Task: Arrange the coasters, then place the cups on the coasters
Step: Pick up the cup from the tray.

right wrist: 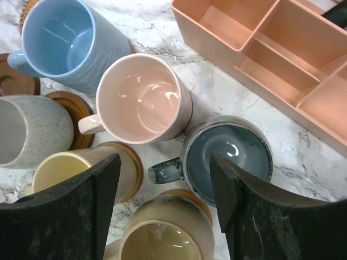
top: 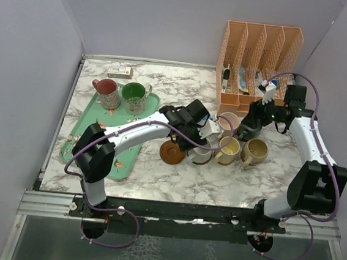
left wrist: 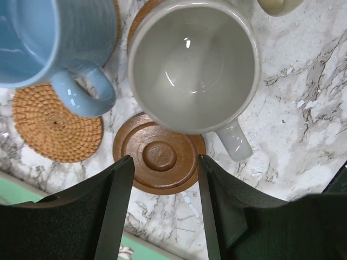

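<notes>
White and grey marble covers the bench (top: 217,184). Right under the left hand (left wrist: 164,161) lies a brown wooden coaster (left wrist: 160,157). It lies flat on the bench, and it is round and smooth with rings cut into its top. The left hand's two black fingers stand partly apart above it and hold nothing.

The coaster looks light and stiff. It is thin and lies flat, so it may be hard to lift. Pinching it across its rim looks like the best way to take hold.

Just past the fingertips stands a cream mug (left wrist: 195,65), so close that it hides the coaster's far edge. Off to one side of this hand are a blue mug (left wrist: 49,38) and a bumpy woven coaster (left wrist: 54,127).

The right hand (right wrist: 162,162) is wide and empty. Below it crowd a dark teal mug (right wrist: 233,143), a pink mug (right wrist: 143,100), a yellow mug (right wrist: 65,162) and a tan mug (right wrist: 162,238). The mugs look hard, shiny and heavier than the coasters, and they could chip. The handle or the rim is the place to grab one.

Beyond this hand sits a peach plastic box (right wrist: 260,49). Far from both hands, a red mug (top: 106,91) and a green mug (top: 134,95) wait on a green tray (top: 87,114).
</notes>
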`<state>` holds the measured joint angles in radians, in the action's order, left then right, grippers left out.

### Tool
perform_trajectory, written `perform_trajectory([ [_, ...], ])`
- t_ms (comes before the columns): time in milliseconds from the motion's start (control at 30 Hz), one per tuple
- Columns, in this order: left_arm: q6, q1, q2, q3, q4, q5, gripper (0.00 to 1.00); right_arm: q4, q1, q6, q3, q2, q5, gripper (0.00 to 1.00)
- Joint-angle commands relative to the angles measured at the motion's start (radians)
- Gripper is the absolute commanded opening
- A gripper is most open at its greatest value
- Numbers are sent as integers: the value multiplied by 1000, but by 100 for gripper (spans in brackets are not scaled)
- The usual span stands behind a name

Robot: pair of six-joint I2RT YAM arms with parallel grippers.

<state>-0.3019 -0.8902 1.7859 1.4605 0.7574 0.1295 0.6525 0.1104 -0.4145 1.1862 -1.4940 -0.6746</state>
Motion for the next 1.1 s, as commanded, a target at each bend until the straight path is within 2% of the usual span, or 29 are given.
perform_trajectory([
  [0, -30, 15, -83, 35, 10, -56, 54, 7, -3, -11, 39, 59, 81, 68],
  [267, -10, 131, -185, 48, -4, -88, 55, -25, -3, -1, 78, 128, 254, 76],
  [500, 23, 350, -289, 4, -77, -81, 61, -67, -3, 39, 116, 129, 399, 88],
  [633, 28, 486, -337, -33, -129, -60, 74, -86, -3, 52, 120, 135, 377, 100],
  [833, 22, 645, -367, -69, -225, -35, 92, -182, -3, 111, 19, 191, 327, 100],
  [933, -11, 702, -346, -59, -272, -3, 96, -198, -3, 116, -24, 206, 266, 100],
  [1067, -103, 763, -279, 3, -281, 75, 96, -187, -3, 78, -43, 211, 199, 100],
])
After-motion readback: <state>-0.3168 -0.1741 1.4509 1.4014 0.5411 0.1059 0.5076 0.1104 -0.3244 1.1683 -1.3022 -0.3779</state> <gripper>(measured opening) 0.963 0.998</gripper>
